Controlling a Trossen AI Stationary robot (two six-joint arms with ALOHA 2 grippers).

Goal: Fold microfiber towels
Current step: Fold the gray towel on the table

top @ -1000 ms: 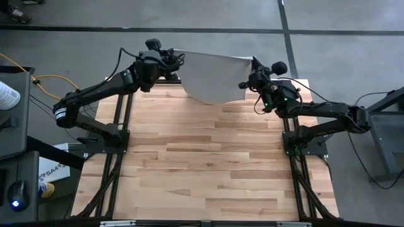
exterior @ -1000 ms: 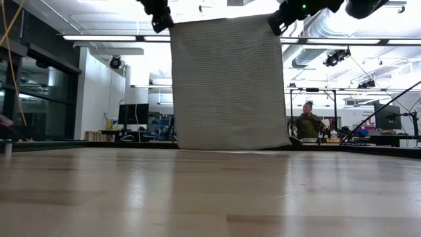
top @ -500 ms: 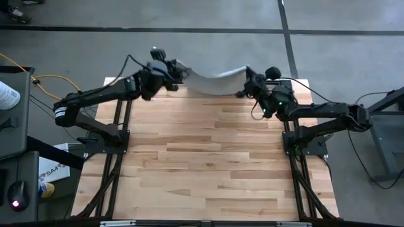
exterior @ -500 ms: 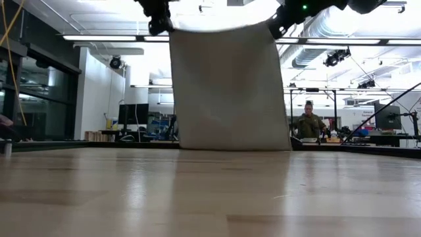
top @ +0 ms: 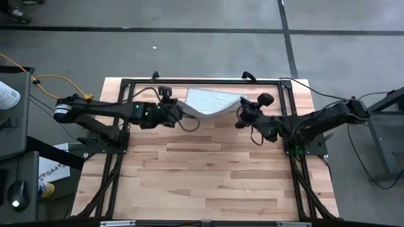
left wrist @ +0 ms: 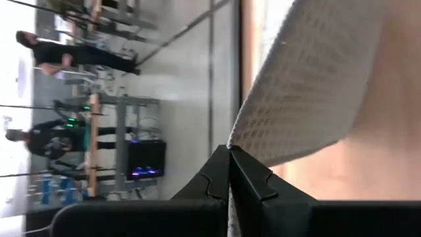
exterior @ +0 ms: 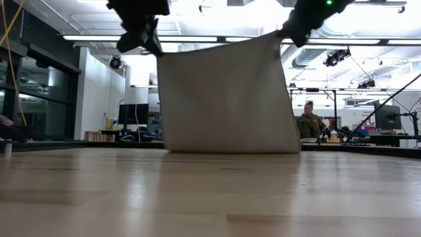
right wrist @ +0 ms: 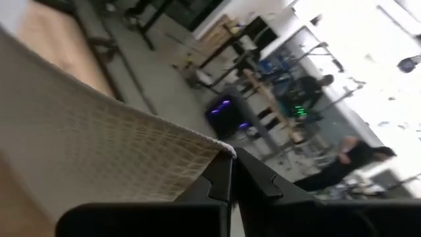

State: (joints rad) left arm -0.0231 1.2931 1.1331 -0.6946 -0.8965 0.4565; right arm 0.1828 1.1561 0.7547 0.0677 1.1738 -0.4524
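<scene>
Both arms reached inward across the upper middle of the high view. The left gripper and right gripper were raised, fingers pinched closed.

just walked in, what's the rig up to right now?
Both arms hold one off-white microfiber towel up by its two top corners. The left tool is shut on one corner, the right tool on the other, over the far part of the wooden table. The towel hangs between them, its lower edge lying on the tabletop near the far edge. No fold has been made yet.
</scene>
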